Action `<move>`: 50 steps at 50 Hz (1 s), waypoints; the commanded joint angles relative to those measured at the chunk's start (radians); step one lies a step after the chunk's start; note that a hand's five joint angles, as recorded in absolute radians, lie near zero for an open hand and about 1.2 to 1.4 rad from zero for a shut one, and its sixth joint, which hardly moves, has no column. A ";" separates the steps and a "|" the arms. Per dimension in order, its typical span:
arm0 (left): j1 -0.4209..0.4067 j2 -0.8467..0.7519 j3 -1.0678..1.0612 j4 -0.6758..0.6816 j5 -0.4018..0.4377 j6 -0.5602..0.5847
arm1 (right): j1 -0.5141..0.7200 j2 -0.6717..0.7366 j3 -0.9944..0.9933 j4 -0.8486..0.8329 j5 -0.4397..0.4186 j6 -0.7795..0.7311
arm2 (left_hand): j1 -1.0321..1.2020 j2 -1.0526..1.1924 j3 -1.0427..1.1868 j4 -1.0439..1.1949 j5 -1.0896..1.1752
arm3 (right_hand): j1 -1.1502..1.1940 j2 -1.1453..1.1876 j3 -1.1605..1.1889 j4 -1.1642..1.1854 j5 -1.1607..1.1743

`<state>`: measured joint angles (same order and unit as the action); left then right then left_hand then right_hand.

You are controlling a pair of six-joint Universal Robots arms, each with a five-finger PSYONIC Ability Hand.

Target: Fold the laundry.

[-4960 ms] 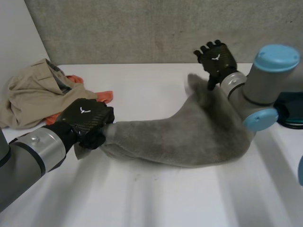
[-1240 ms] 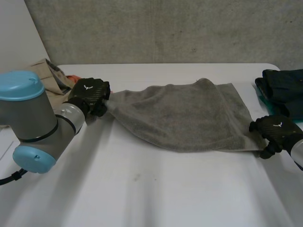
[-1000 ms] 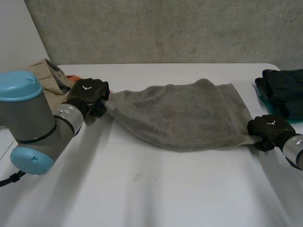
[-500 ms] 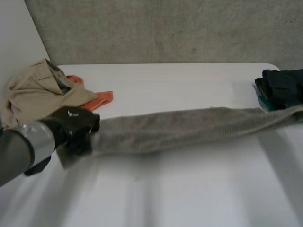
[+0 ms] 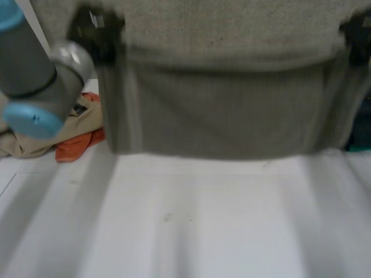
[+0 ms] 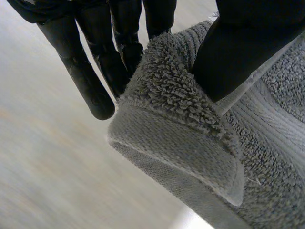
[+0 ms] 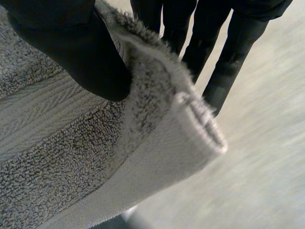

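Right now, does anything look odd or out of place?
No: the grey terry towel hangs level, corners pinched by the left hand and right hand. Only the crumpled beige and orange clothes look untidy.

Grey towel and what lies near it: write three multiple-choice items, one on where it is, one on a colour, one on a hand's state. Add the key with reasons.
1. Where is the grey towel?
A. Held up by its upper corners between the left hand and the right hand, hanging over the table
B. Spread flat on the table
C. Heaped on a chair

2. What colour is the cloth beside the beige garment?
A. Blue
B. Orange
C. Yellow

3. What state is the left hand in?
A. Open, clear of the towel
B. Shut, holding nothing
C. Shut on the towel's corner

Key: 1 A, the head view shows it hanging between the two hands. 2 B, the cloth at the table's left is orange. 3 C, the left wrist view shows the thumb pinching the corner against the fingers.
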<state>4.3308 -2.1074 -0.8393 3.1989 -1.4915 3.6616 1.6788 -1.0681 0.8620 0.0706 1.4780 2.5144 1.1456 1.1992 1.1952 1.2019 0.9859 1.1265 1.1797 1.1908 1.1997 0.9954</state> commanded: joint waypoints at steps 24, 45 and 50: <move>0.076 0.072 -0.670 0.049 -0.006 -0.113 | 0.015 0.057 0.506 -0.068 -0.094 0.075 | 0.251 0.197 0.201 0.194 0.236 | 0.270 0.217 0.205 0.197 0.226; 0.078 0.207 -0.862 -0.011 0.033 -0.028 | 0.007 0.056 0.623 -0.089 -0.096 0.017 | -0.606 -0.660 -0.656 -0.663 -0.621 | 0.270 0.217 0.205 0.197 0.226; 0.079 0.270 -0.974 -0.013 0.082 0.008 | 0.007 0.054 0.624 -0.095 -0.096 0.015 | -0.404 -0.457 -0.453 -0.460 -0.419 | 0.270 0.217 0.205 0.197 0.226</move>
<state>4.4075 -1.9168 -1.6910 3.1855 -1.4587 3.6375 1.6859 -1.0129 1.4845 -0.0198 1.3818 2.5300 0.5284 0.5296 0.5325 0.5232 0.3479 1.1265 1.1818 1.1909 1.1998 1.0001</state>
